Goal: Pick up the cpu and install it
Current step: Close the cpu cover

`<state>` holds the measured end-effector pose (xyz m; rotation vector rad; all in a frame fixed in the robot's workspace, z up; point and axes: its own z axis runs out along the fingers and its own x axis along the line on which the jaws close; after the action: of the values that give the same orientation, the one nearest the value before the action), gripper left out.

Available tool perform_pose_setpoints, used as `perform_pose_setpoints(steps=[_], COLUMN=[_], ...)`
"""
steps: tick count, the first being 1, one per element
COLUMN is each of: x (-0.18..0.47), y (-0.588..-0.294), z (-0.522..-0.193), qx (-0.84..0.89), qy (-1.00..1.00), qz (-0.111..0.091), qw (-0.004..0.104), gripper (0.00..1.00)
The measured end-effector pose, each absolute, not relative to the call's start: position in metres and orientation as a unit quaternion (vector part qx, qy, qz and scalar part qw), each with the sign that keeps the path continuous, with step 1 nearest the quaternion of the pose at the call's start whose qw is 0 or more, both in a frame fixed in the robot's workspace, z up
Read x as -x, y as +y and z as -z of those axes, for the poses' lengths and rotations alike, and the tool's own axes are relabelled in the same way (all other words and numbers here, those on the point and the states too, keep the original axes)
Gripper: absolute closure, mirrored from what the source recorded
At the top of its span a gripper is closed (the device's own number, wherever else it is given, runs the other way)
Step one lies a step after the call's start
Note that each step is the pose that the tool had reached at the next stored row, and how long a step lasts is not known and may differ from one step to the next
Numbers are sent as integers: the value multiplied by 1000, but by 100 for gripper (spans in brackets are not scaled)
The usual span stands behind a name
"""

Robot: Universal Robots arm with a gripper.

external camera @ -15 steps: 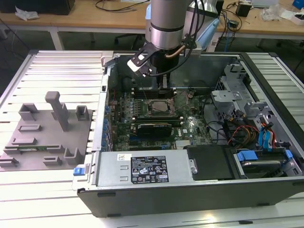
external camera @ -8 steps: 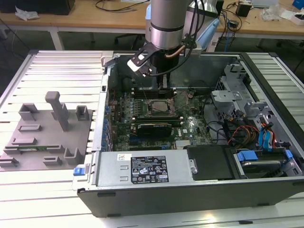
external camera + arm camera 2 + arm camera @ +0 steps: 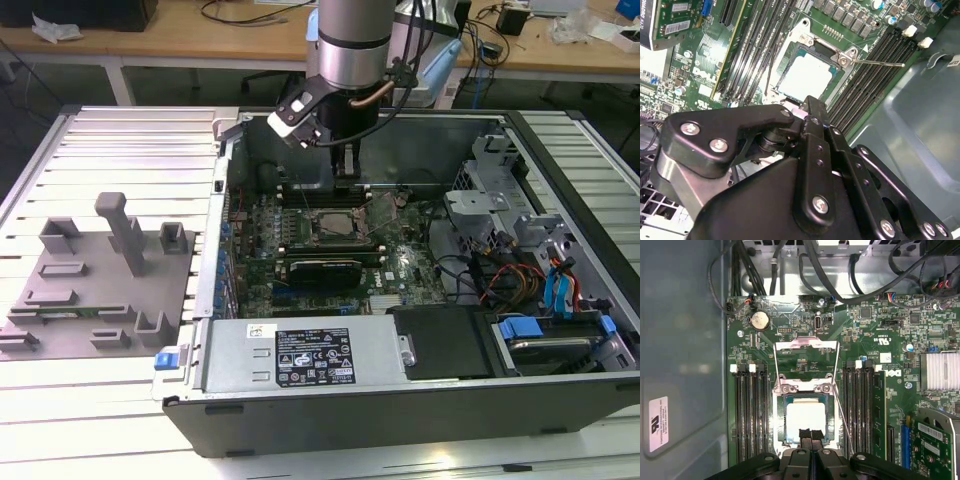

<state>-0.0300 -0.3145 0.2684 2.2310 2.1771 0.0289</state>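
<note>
The cpu, a pale silver square chip, lies flat in the open motherboard socket inside the computer case; it also shows in the second wrist view and the exterior view. The socket's metal load plate is flipped open, and its thin lever stands free beside it. My gripper hovers just above one edge of the cpu, its two black fingertips pressed together with nothing between them. In the exterior view my gripper hangs over the far part of the board.
Memory slots flank the socket on both sides. A graphics card lies nearer the power supply. Cables and drive bays fill the case at the exterior view's right. A grey fixture tray sits outside the case at the exterior view's left.
</note>
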Motion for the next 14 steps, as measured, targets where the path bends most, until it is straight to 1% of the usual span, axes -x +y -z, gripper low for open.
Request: perform_pose_setpoints(steps=[14], x=[13], y=[-314], z=[-268], qx=[-716], qy=[698], qz=[-9], qw=[12], gripper=[89])
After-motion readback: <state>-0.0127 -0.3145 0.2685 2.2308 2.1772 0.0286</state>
